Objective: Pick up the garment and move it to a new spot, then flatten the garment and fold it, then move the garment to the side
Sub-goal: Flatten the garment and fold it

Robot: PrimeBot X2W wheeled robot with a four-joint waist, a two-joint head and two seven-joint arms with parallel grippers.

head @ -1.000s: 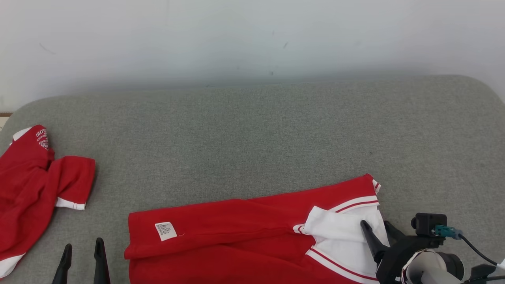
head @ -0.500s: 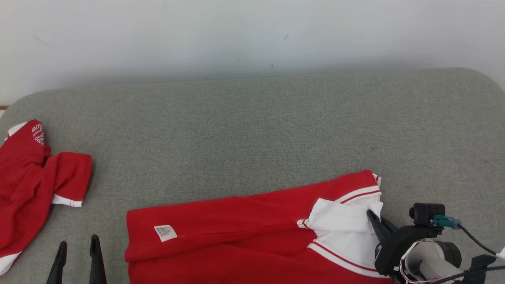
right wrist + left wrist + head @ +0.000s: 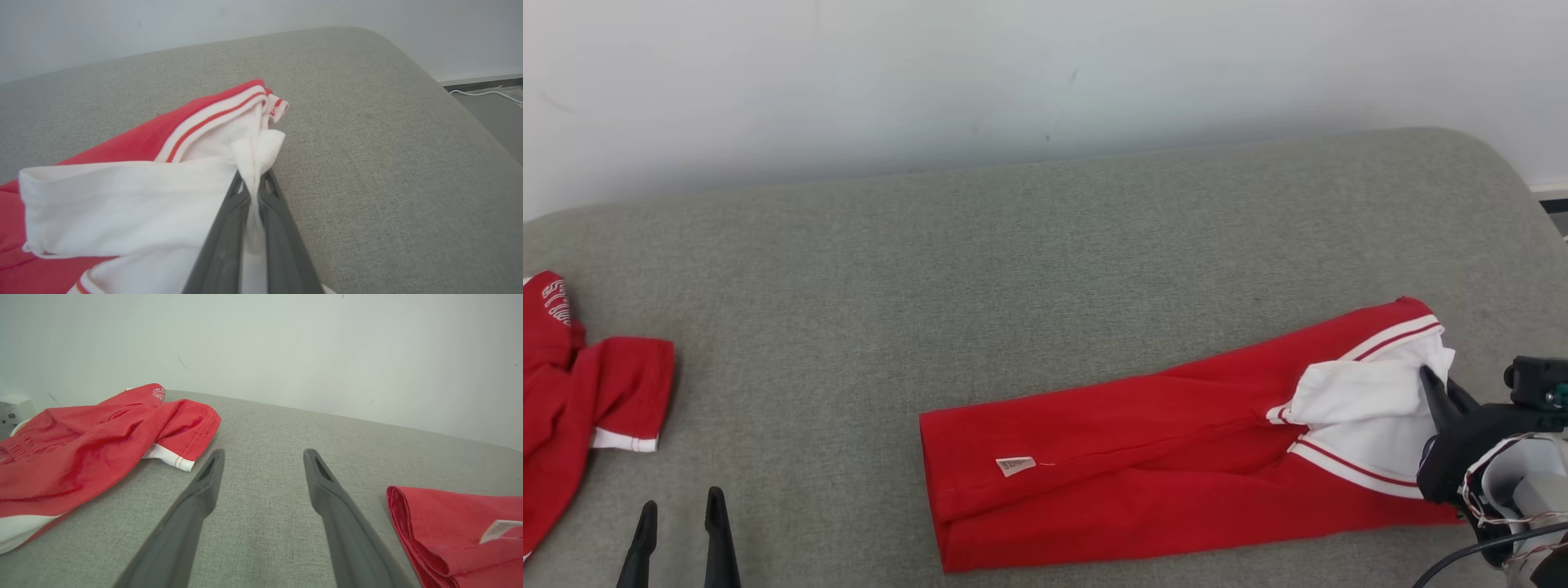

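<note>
Grey surface (image 3: 1045, 269) spreads wide ahead of me. The folded red garment (image 3: 1143, 457) lies on my right half, its long axis running left to right and rising toward the right edge. My right hand (image 3: 1439, 382) is at that right end, pinched tight on the white collar cloth (image 3: 1364, 408). My left hand (image 3: 681, 500) is spread wide and empty, well apart from it, near another red garment (image 3: 572, 384).

The white tag (image 3: 1015, 465) on the folded garment (image 3: 1143, 457) and lettering (image 3: 554, 300) on the other garment (image 3: 572, 392) are illegible.
</note>
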